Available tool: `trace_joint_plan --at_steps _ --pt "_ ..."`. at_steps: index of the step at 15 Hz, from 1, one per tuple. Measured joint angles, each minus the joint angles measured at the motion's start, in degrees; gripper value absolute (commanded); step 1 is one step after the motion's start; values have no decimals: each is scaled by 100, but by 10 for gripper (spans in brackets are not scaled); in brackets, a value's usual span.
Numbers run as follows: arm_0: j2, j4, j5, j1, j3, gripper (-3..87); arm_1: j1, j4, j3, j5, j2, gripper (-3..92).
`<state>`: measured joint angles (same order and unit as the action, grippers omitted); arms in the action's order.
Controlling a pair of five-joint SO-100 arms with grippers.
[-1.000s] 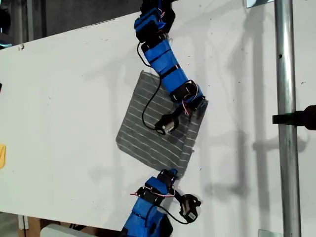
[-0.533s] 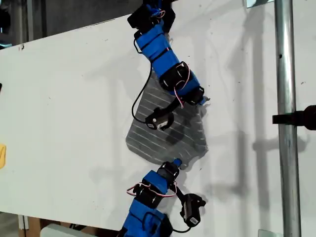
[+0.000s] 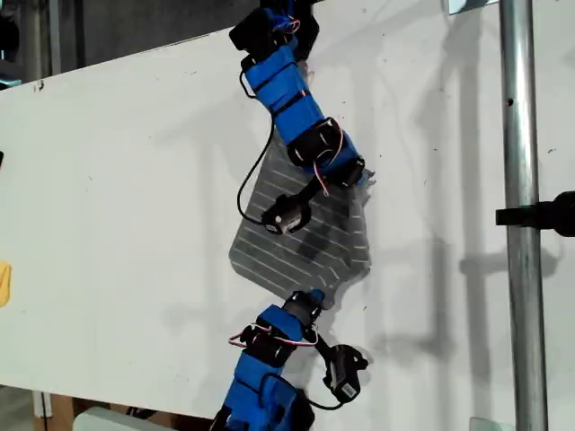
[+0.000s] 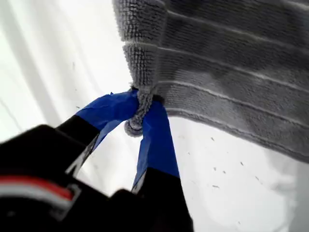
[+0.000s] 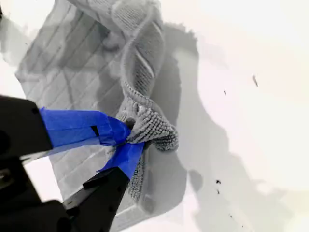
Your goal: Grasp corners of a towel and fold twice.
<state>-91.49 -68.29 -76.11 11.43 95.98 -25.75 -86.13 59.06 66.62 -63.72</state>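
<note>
The grey striped towel (image 3: 305, 242) lies mid-table in the exterior view, partly doubled over itself. My first gripper (image 3: 312, 298) comes in from the exterior view's bottom. In the first wrist view this gripper (image 4: 140, 113) is shut on a bunched corner, and the towel (image 4: 231, 58) stretches away from it. My second gripper (image 3: 358, 175) reaches down from the exterior view's top, at the towel's upper right edge. The second wrist view shows it (image 5: 128, 137) shut on a twisted, lifted corner (image 5: 154, 128) above the flat towel (image 5: 72, 63).
A vertical metal pole (image 3: 517, 215) with a black clamp (image 3: 544, 214) stands at the exterior view's right. A small yellow object (image 3: 4, 283) sits at its left edge. The second arm's black camera (image 3: 287, 215) and cable hang over the towel. White table (image 3: 117, 180) surrounds it.
The towel's outline has narrowed, with its left edge shifted toward the exterior view's right. The second arm's wrist has turned and the first gripper has moved up to the towel's bottom corner.
</note>
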Motion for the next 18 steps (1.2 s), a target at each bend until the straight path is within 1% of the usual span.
trace_joint_plan --at_steps 1,2,5,6,7,9,10,11,13,14,18 --pt "0 -246 237 -369 0 -28 272 -246 316 18 -281 -3" --pt "44 -369 580 -729 0 -28 624 -334 879 35 -738 -3" --pt "545 -712 1960 -2057 -844 -28 1854 -677 2751 97 -2505 -3" --pt "914 -738 2505 -2391 -1257 -28 2215 -896 3103 44 -2936 -3" --pt "1389 -853 2962 -2716 -1793 -28 2505 -940 3384 -70 -3287 -3" --pt "2338 -1151 3586 -3234 -3032 -28 3023 -1072 3612 -431 -3823 -3" --pt "2751 -1380 3771 -3410 -3718 -28 3322 -1099 3639 -677 -4017 -3" --pt "2839 -1450 3867 -3551 -4061 -28 3551 -1099 3656 -879 -4166 -3" --pt "2848 -1547 3964 -3683 -4219 -28 3516 -984 3858 -976 -4228 -3" --pt "2848 -1582 3964 -3683 -4219 -28 3384 -773 4025 -923 -4175 -3" --pt "3331 -1564 3771 -3683 -4166 -28 2531 299 4878 -246 -3586 -3"
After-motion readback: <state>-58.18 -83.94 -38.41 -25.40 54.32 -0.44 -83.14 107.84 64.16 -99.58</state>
